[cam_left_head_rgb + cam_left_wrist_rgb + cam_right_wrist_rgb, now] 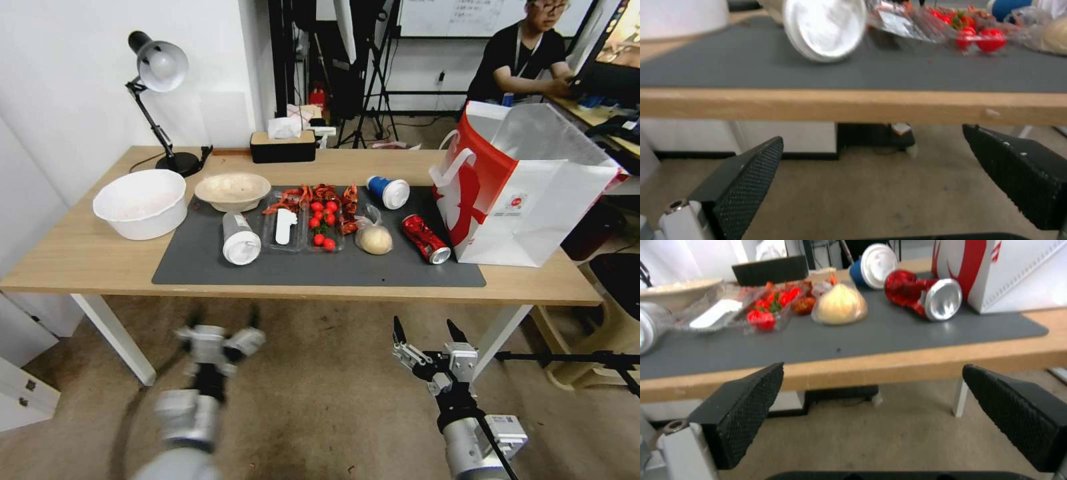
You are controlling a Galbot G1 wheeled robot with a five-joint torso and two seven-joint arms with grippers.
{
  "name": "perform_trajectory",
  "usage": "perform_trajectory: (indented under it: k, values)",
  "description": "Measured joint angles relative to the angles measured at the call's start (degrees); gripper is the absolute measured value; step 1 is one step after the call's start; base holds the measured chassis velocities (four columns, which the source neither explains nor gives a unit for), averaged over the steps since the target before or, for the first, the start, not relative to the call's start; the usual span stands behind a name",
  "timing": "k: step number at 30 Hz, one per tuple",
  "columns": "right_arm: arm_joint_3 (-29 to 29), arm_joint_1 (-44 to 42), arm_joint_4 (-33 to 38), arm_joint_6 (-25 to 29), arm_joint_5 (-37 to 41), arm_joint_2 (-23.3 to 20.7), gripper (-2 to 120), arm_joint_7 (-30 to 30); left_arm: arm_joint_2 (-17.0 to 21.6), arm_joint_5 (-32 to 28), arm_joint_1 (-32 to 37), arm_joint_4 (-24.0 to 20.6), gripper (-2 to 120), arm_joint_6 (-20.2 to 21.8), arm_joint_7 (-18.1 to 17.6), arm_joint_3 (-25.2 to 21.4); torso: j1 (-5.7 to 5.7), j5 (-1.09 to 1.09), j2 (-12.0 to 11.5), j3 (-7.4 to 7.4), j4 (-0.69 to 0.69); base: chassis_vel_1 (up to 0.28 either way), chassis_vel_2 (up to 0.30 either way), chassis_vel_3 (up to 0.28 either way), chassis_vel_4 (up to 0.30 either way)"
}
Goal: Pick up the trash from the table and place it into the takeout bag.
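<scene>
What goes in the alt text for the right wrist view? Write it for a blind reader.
The open right gripper hangs below the table edge, empty. On the grey mat above lie a crushed red can, a bagged bun, a lidded blue cup and tomatoes, with the takeout bag beside the can.

Both grippers are held below the desk (pixel 80 257) edge, so the wood rim is met first by anything raised straight ahead. Open carpet is seen under and between the left gripper (pixel 220 333) and the right gripper (pixel 430 333), jaws spread wide on each. Ahead of the right jaws, a bare strip of mat (pixel 320 270) is left in front of the bagged bun (pixel 375 239) and the crushed can (pixel 425 239). Farther out on that side the way is blocked by the takeout bag (pixel 533 207). Ahead of the left jaws, the lidded clear cup (pixel 240 239) lies on its side, with the clear food tray (pixel 303 227) just beside it, pretty cramped there. Bare wood is left beside the white bowl (pixel 141 203).
</scene>
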Motion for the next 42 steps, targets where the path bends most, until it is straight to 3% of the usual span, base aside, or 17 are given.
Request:
perform_trajectory:
  k: [30, 35, 36, 39, 41, 42]
  values:
    - [0.9, 0.4, 0.6, 0.3, 0.1, -0.5, 100, -0.7, 0.2, -0.8, 0.1, -0.2, 100, -2.1, 0.0, -1.1, 0.00, 0.01, 0.0, 0.00, 0.00, 0.000, 0.000, 0.000, 0.000]
    - [1.4, 1.7, 0.6, 2.0, -0.4, -2.3, 100, -2.2, 0.4, -0.8, 0.1, -0.4, 100, -2.2, 0.2, -1.3, -0.01, 0.01, 0.0, 0.00, 0.01, 0.000, 0.000, 0.000, 0.000]
    - [2.0, 2.4, 0.5, 2.1, 0.1, -3.1, 100, -3.0, 0.6, -0.8, 0.1, -0.5, 100, -2.2, 0.2, -1.5, 0.00, 0.01, 0.0, 0.00, -0.05, 0.000, 0.000, 0.000, 0.000]
    - [3.4, 5.5, 0.1, 2.2, 1.5, -5.7, 100, -4.4, 0.8, -0.9, 0.1, -0.7, 100, -2.2, 0.2, -1.7, -0.01, 0.02, 0.0, 0.00, 0.04, 0.000, 0.000, 0.000, 0.000]
    - [3.7, 6.9, -0.6, 2.0, 2.9, -6.9, 100, -5.5, 0.9, -1.0, 0.2, -0.7, 100, -2.2, 0.2, -1.8, 0.00, 0.02, 0.0, 0.00, -0.03, 0.000, 0.000, 0.000, 0.000]
    - [4.4, 9.0, -1.6, 1.6, 5.3, -9.8, 100, -7.0, 0.9, -0.9, 0.2, -0.8, 100, -2.2, 0.2, -2.1, 0.00, 0.01, 0.0, 0.00, 0.05, 0.000, 0.000, 0.000, 0.000]
